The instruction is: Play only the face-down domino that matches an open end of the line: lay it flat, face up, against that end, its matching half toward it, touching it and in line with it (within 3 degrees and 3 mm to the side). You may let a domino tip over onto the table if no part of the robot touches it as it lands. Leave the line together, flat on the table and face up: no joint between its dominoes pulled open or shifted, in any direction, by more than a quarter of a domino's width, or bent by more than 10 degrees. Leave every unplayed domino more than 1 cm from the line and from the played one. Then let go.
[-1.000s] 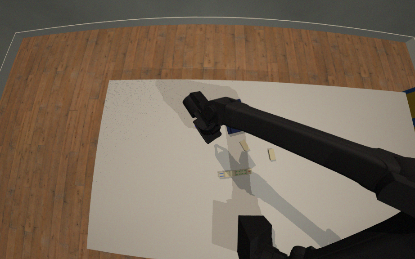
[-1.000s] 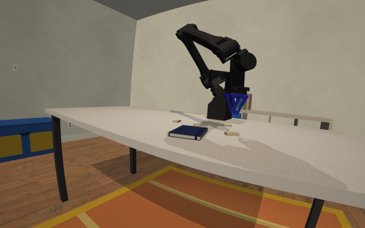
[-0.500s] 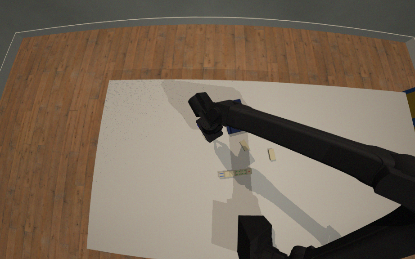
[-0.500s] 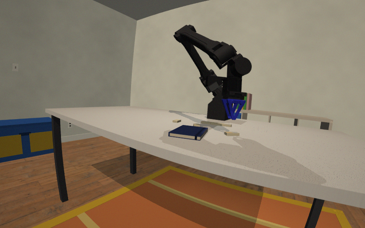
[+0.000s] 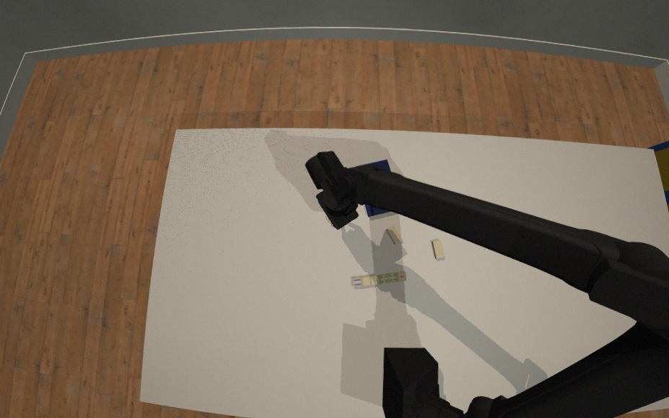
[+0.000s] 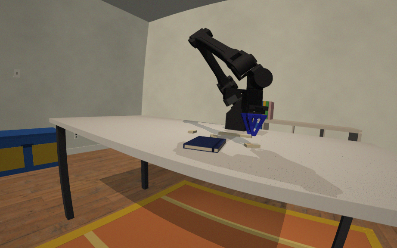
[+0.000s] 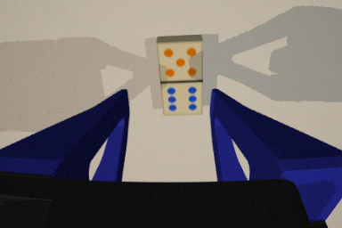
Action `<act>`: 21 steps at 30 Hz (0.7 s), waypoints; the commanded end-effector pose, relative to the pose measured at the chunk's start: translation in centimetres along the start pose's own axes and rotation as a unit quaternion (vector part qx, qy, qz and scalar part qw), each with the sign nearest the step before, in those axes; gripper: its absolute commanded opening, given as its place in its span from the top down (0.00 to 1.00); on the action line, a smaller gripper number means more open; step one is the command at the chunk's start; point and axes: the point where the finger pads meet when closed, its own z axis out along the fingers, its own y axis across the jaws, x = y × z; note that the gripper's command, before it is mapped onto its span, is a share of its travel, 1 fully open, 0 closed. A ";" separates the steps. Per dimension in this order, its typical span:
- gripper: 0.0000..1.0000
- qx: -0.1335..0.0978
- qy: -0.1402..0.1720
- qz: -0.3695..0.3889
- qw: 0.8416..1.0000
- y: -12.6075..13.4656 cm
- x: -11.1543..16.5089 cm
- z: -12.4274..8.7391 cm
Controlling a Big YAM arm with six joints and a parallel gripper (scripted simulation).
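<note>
The line (image 5: 378,279) of three face-up dominoes lies flat mid-table; its left end shows blue pips and its right end a red one. It also shows in the side view (image 6: 231,134). A face-up domino (image 7: 180,75) with an orange five half and a blue six half lies flat on the table, also seen in the side view (image 6: 251,144). My gripper (image 7: 169,100) hovers just above it, part open and empty, with a blue finger on either side of the blue half. In the overhead view the gripper (image 5: 338,215) hides this domino. Two face-down dominoes (image 5: 394,234) (image 5: 437,248) lie apart, above the line.
A dark blue book (image 6: 204,144) lies flat on the table close to the gripper, mostly hidden by the arm in the overhead view (image 5: 378,207). The robot base (image 5: 409,379) stands at the table's near edge. A blue and yellow cabinet (image 6: 19,151) stands off the table.
</note>
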 end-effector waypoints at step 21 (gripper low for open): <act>0.57 0.012 0.001 -0.012 1.000 -0.6 0.4 2.7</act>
